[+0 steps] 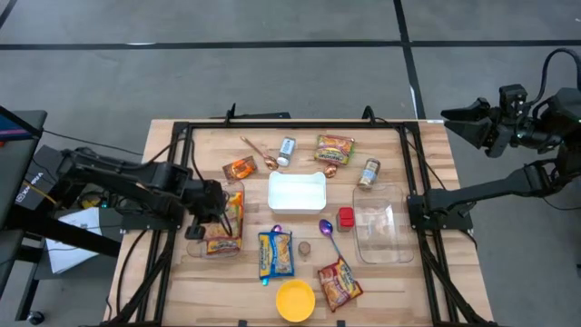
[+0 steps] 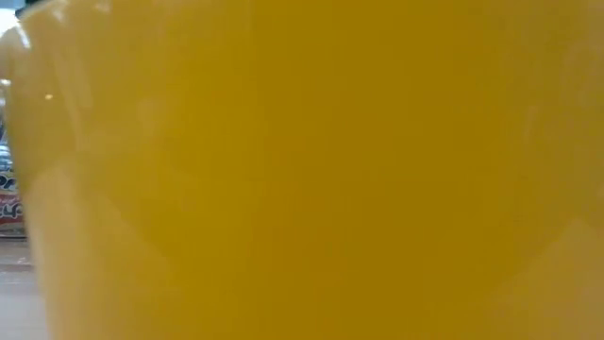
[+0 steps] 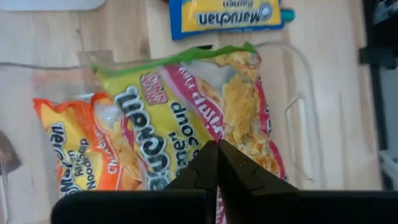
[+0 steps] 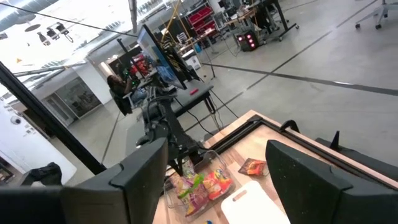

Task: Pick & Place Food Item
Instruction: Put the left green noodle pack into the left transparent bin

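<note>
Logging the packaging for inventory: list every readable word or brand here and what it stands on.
"Maruchan": blue-and-yellow packet.
"Ramen Noodle Soup", partly readable: orange packet.
"...uchan", "...mer Soup", brand cut off: yellow-and-pink packet.
Labels on the two jars and other packets: too small to read.

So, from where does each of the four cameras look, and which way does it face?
High view: above, straight down on the table; both arms show.
Low view: at table height, blocked by the yellow bowl; no arm shows.
Left wrist view: down past the shut left gripper onto noodle packets.
Right wrist view: raised off the table, across to the left arm; open right gripper frames it.
Shared: both wrist views show the packets.
</note>
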Tool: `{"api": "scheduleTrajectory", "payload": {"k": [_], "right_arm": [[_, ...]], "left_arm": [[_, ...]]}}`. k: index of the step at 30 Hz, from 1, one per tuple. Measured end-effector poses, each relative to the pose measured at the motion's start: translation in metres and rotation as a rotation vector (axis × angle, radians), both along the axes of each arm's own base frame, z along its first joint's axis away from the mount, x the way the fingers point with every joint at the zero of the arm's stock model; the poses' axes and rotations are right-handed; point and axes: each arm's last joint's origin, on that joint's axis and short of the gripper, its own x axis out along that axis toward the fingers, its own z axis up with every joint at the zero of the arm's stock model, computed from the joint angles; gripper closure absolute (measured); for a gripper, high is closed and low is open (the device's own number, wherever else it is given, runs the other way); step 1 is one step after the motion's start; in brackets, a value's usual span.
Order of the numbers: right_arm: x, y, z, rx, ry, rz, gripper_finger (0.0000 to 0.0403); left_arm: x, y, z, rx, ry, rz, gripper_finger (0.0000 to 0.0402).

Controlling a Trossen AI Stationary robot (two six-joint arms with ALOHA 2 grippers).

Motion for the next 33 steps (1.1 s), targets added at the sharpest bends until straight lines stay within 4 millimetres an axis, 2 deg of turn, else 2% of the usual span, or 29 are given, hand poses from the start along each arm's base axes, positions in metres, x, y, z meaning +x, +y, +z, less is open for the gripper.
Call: {"api": "scheduleTrajectory", "payload": {"k": [6,11,22,33], "right_arm": [[0.000,0.000,0.000,0.000,0.004,-0.001,0.0138],[0.000,0.000,-0.002,0.000,0.025,-0.001,0.0138],[0.000,0.000,-0.002,-0.001,0.023,-0.009,0.0138],[0.000,0.000,-0.002,-0.001,0.020,-0.010,0.0138]], "left_arm": [[-0.002,-0.005,-0.011,0.022,0.020,0.005,0.0401],[0.002,-0.011,-0.020,0.004,-0.039,-0.007,0.0401],[-0.002,-0.020,-0.050,-0.019,-0.015,0.011,0.0401],[-0.005,-0.027,-0.059,-0.051,-0.011,-0.038,0.0401]]}}
